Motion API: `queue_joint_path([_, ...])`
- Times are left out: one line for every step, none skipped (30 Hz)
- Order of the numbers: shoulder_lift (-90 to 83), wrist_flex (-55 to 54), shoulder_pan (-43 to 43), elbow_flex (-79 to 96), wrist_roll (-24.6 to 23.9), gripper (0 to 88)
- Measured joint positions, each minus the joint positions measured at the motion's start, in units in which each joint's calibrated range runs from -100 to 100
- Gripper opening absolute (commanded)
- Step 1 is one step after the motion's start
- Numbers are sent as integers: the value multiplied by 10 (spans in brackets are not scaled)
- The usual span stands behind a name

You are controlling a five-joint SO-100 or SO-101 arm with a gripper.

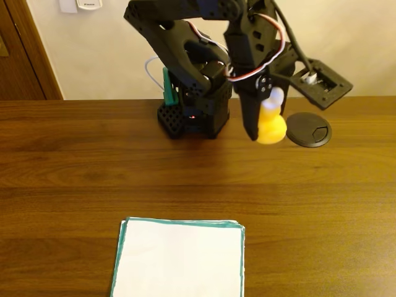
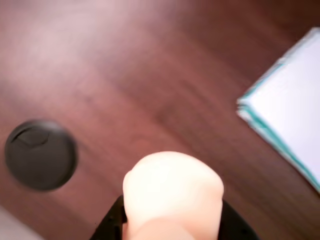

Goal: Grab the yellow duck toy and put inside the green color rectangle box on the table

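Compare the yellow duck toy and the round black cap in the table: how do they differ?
The yellow duck toy is rounded and bright; the black cable cap is flat and dark. The duck is held by the gripper, seemingly above the table; the cap sits set into the tabletop. Both are near the arm's base.

You have a wide dark brown wood-grain table (image 1: 74,161). On it, near the front edge, lies the white green-bordered sheet (image 1: 179,263). Far right in the fixed view, a round black cable cap (image 1: 309,129) sits in the top; left of it stands the arm's black base (image 1: 192,117).
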Motion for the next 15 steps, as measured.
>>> queue_joint_path([0, 0, 35, -2, 11, 28])
queue_joint_path([2, 0, 75, -5, 20, 28])
queue_joint_path([10, 0, 121, -12, 37, 28])
queue_joint_path([25, 1, 173, -29, 56, 28])
queue_joint_path([37, 1, 224, -43, 74, 28])
queue_joint_path([47, 1, 281, -51, 94, 30])
queue_joint_path([56, 1, 340, -54, 115, 30])
queue_joint_path([69, 1, 396, -60, 132, 31])
queue_joint_path([87, -5, 448, -69, 148, 32])
queue_joint_path([115, -18, 482, -79, 162, 32])
queue_joint_path([144, -33, 508, -85, 173, 32])
queue_joint_path([171, -55, 536, -86, 181, 32])
queue_joint_path([202, -72, 563, -87, 188, 32])
queue_joint_path([227, -94, 577, -87, 193, 32])
queue_joint_path([252, -112, 587, -87, 197, 33])
